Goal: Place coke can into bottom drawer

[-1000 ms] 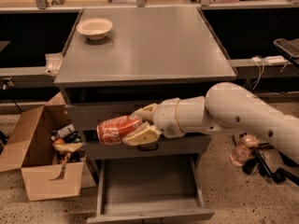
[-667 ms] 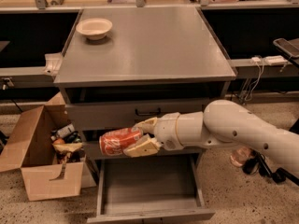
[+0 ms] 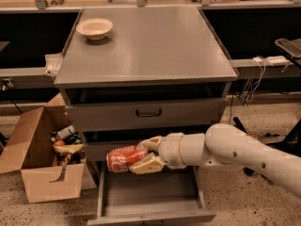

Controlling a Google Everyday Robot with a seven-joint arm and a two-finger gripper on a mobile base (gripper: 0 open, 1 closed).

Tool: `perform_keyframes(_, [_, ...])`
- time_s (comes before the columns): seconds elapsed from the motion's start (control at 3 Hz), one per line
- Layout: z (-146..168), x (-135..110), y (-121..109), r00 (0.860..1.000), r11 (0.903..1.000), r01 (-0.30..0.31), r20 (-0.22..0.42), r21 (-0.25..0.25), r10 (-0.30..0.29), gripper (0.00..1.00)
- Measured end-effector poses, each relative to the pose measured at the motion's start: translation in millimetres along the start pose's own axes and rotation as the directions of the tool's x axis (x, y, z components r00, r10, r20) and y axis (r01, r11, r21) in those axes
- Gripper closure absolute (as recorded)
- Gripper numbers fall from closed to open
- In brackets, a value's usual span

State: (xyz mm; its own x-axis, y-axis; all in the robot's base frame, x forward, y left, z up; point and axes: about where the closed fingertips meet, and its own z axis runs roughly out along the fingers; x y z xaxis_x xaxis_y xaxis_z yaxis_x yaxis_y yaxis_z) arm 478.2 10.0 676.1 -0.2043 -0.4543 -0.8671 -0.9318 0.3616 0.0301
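Observation:
The coke can (image 3: 123, 158), red-orange with white lettering, lies on its side in my gripper (image 3: 141, 155). The cream fingers (image 3: 146, 165) are closed on its right end, one above and one below. The can hangs in the air in front of the middle drawer, above the back left part of the bottom drawer (image 3: 150, 197). That drawer is pulled out, a shallow grey tray with nothing showing in it. My white arm reaches in from the lower right.
A cream bowl (image 3: 94, 28) stands on the back left of the grey cabinet top (image 3: 155, 46). The top drawer handle (image 3: 148, 112) is black. An open cardboard box (image 3: 40, 159) with clutter sits on the floor to the left. Cables lie at right.
My gripper has carried the can lower and slightly to the right, from in front of the middle drawer down towards the open bottom drawer.

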Motion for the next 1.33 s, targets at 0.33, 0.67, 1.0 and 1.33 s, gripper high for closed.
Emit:
perform_keyframes(0.33, [20.0, 55.8, 0.9, 0.998, 0.9978, -0.065, -0.020, 0.009, 0.065, 1.00])
perform_keyframes(0.67, [21.2, 59.1, 0.3, 0.997, 0.9975, -0.070, -0.023, 0.013, 0.070, 1.00])
perform_keyframes(1.0, [35.1, 99.6, -6.8, 0.991, 0.9902, -0.122, -0.053, 0.068, 0.125, 1.00])
perform_keyframes(1.33, [52.0, 153.4, -17.0, 0.974, 0.9715, -0.211, -0.056, 0.108, 0.218, 1.00])
